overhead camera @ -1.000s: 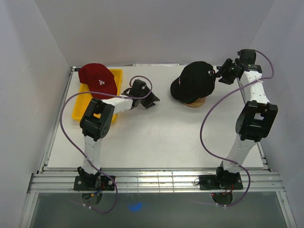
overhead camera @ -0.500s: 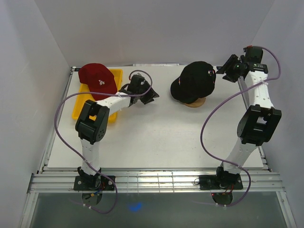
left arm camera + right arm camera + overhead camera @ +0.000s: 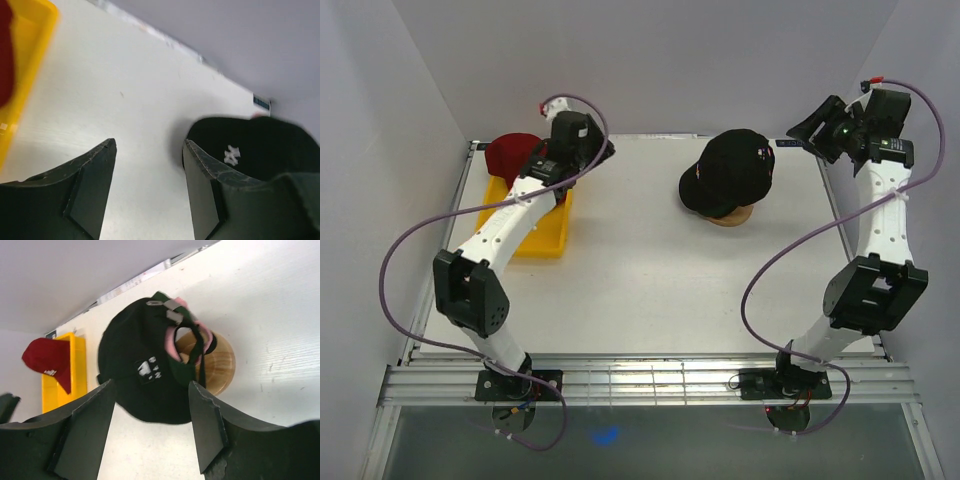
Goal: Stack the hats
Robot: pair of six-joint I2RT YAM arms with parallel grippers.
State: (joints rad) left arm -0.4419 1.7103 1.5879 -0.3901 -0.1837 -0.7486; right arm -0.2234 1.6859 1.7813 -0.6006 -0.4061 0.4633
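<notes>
Left gripper point(image 3: 148, 150) open wide, empty, at upper left of top view; right gripper point(image 3: 151, 387) I see open too, touching nothing.

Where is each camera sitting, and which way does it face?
Top external: above and behind, looking down on the table; left arm, right arm show.
Left wrist: on left hand, facing across toward the black cap; its fingers show.
Right wrist: on right hand, looking down at that cap; fingers show.
All share that cap.
</notes>
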